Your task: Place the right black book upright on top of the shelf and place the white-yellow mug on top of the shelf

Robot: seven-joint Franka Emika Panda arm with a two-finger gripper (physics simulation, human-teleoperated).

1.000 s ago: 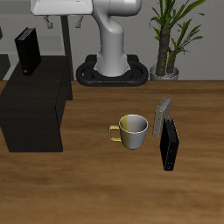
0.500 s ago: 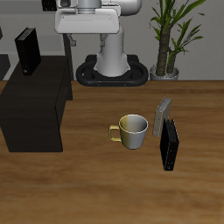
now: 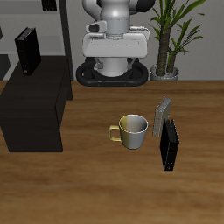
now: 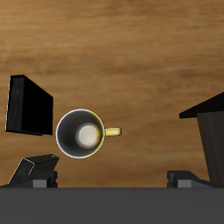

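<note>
The right black book stands upright on the flat top of the black shelf, near its back edge. The white-yellow mug stands upright on the wooden table beside the shelf, its yellow handle pointing toward the shelf. My gripper hangs open and empty high above the table, in front of the robot's base and farther back than the mug. In the wrist view the mug lies below me, a corner of the shelf shows, and my gripper has its fingertips spread wide.
A second black book stands beside the mug, away from the shelf, with a grey book standing upright just behind it. The second black book also shows in the wrist view. A potted plant stands at the back.
My gripper has swung from above the shelf side toward the middle of the table and come lower. The books and the mug have not moved.
</note>
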